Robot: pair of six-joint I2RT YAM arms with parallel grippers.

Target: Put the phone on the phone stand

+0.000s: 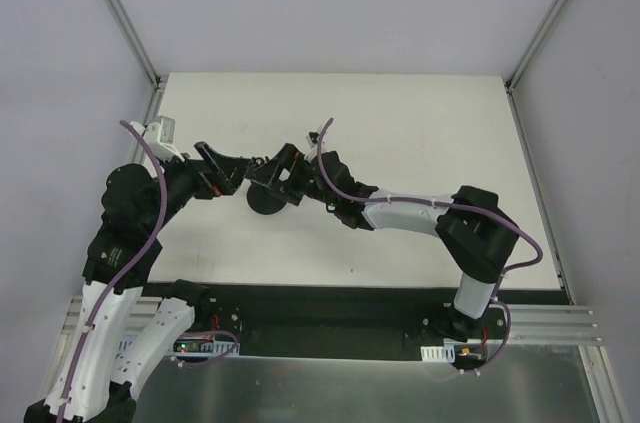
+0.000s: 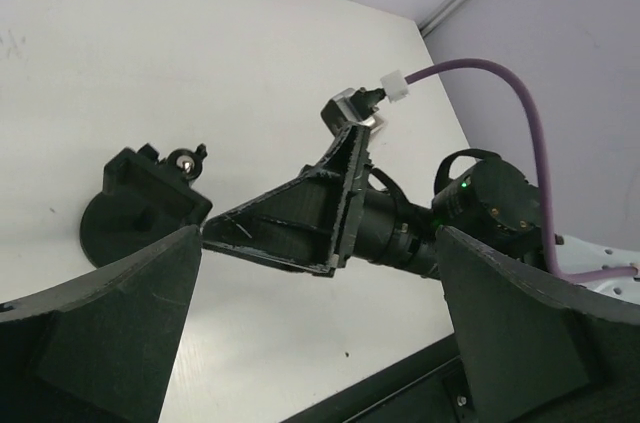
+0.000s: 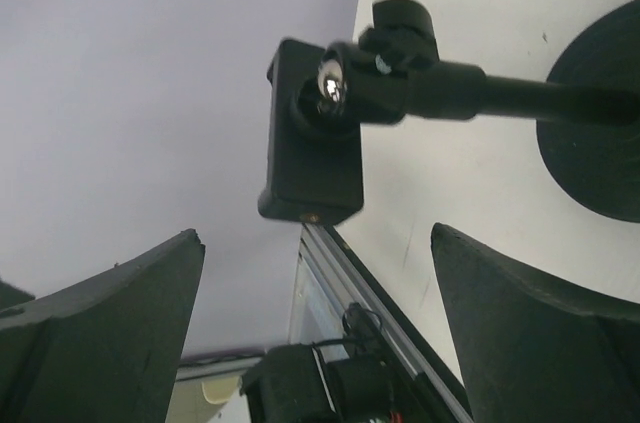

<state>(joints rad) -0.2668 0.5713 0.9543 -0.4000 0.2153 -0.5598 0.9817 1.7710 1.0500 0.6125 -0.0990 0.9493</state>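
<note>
Your right claw (image 3: 318, 233) fills its wrist view's foreground, fingers spread wide at 7 and 5 o'clock with nothing between them. Framed in that gap is the stand (image 3: 520, 98). The flat slab at its neck's tip reads as the stand's own empty holder head, though black on black you can't tell for certain. Your left claw (image 2: 320, 238) is equally wide and empty, facing the cradle from the other side; that bracketing would suit steadying or checking the stand. From above, the left claw sits at the disc's 10 o'clock, elbow bent high. The right sits at 1 o'clock, forearm stretched low from 4 o'clock.
</note>
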